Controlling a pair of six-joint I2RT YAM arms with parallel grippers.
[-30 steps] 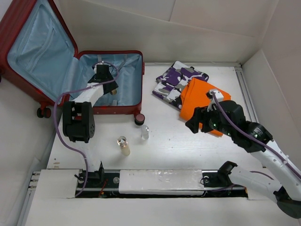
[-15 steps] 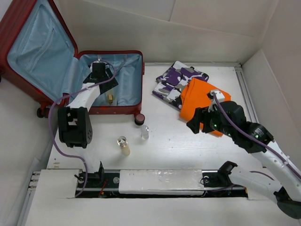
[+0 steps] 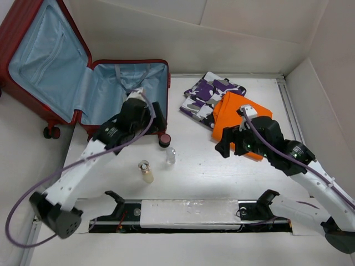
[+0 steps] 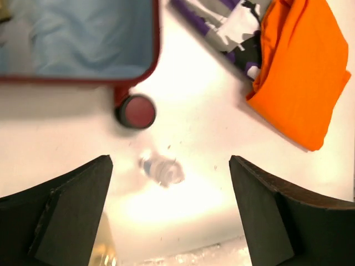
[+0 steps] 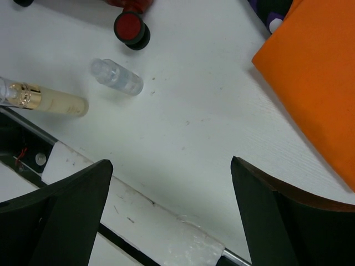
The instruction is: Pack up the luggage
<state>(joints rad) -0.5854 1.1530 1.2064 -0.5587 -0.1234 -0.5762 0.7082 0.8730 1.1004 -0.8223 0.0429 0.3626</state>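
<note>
Left arm has swung out of the luggage (image 3: pixel 150 83) and back over the worktop (image 3: pixel 205 172); right arm has only edged a little left. Luggage lies open at far left of worktop, blue lining up, lid leaning on the wall. Left hand (image 4: pixel 170 159) is spread wide and empty, above a small clear bottle (image 4: pixel 161 170), with a red and black luggage wheel just beside the luggage rim. Right hand (image 5: pixel 172 160) is also wide and empty, over bare worktop at the edge of an orange cloth (image 3: pixel 227 108), which overlaps a purple patterned cloth (image 3: pixel 208 94). Main risk: the clear bottle and a gold perfume bottle (image 3: pixel 146 170) stand close together, so a finger coming down could knock a neighbour over and send it rolling. Clear bottle is small, round and smooth, so it likely slips or tips if pinched off-centre; it's blurred in the left wrist view. Left arm's purple cable (image 3: pixel 33 188) loops low and could snag. Right hand may catch only one layer of orange cloth, unfolding it or dragging the purple one. Both hands sit near mid-worktop, so a clash is possible.
</note>
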